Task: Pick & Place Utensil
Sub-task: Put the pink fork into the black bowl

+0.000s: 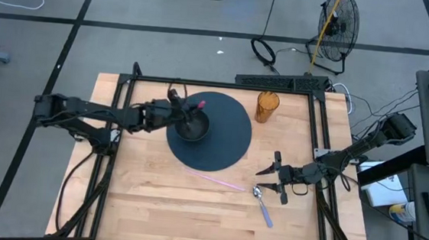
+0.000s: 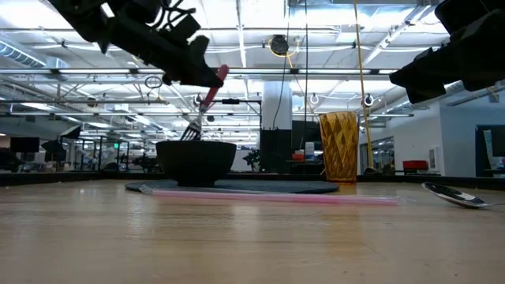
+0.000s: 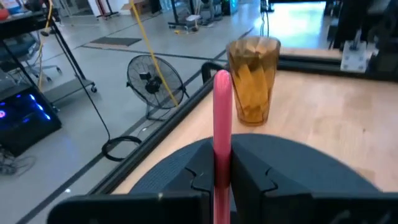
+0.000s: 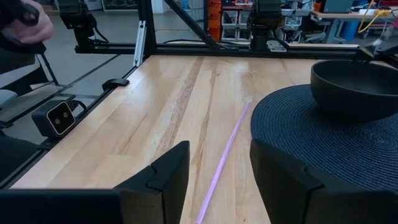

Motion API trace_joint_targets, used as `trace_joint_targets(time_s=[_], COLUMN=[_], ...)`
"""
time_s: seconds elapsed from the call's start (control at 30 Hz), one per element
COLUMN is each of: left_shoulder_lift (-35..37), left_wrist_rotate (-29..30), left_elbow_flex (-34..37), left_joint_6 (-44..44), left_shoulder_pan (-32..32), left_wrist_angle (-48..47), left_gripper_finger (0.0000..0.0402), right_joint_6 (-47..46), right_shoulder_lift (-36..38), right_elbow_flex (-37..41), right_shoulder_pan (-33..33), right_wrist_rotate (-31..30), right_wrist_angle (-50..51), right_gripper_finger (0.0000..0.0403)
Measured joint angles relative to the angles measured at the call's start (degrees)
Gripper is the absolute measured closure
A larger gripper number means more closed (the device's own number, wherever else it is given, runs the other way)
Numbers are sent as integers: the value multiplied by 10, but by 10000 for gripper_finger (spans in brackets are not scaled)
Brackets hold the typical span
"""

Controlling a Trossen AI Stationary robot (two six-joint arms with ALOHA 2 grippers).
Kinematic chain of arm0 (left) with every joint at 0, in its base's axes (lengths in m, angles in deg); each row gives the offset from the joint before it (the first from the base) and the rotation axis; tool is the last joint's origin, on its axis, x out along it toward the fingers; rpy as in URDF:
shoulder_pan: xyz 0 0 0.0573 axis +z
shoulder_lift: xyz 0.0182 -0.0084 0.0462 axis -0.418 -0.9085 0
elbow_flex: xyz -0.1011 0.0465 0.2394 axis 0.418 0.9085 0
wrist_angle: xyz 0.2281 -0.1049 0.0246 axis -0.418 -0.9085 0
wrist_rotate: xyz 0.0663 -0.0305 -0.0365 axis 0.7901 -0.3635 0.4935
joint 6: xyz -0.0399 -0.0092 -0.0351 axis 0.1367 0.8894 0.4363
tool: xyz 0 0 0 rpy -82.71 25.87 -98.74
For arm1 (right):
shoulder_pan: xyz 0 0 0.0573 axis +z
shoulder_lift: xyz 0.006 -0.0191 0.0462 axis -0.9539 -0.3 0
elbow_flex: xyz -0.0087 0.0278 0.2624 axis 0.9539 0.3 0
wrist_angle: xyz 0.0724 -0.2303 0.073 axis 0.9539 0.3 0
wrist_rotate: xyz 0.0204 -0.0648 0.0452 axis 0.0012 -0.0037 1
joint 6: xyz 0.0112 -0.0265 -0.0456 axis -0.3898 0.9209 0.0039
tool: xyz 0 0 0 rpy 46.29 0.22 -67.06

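Left gripper point(image 1: 184, 111) clenching pink-handled fork point(image 2: 202, 106) over black bowl point(image 1: 192, 127) on round dark mat point(image 1: 228, 140), mid-tabletop toward far edge; tines dipping behind bowl rim, hard making out. Right gripper point(image 1: 277, 178) hovering released near right edge, beside spoon point(image 1: 262, 203)
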Motion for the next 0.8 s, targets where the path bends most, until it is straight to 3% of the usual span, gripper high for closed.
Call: trace_joint_targets(time_s=[0.47, 0.63, 0.8], left_shoulder_lift=[-71, -85, -84], left_wrist_rotate=[29, 48, 50], left_elbow_flex=[0, 0, 0], left_joint_6=[-30, -26, -28], left_shoulder_pan=[-4, -7, -8], left_wrist_angle=[19, 18, 17], left_gripper_finger=[373, 356, 373], right_joint_6=[0, 0, 0], right_shoulder_lift=[0, 0, 0], right_elbow_flex=[0, 0, 0], right_shoulder_pan=[0, 0, 0], right_wrist_rotate=[1, 1, 1], right_wrist_angle=[0, 1, 1], right_gripper_finger=[239, 239, 239])
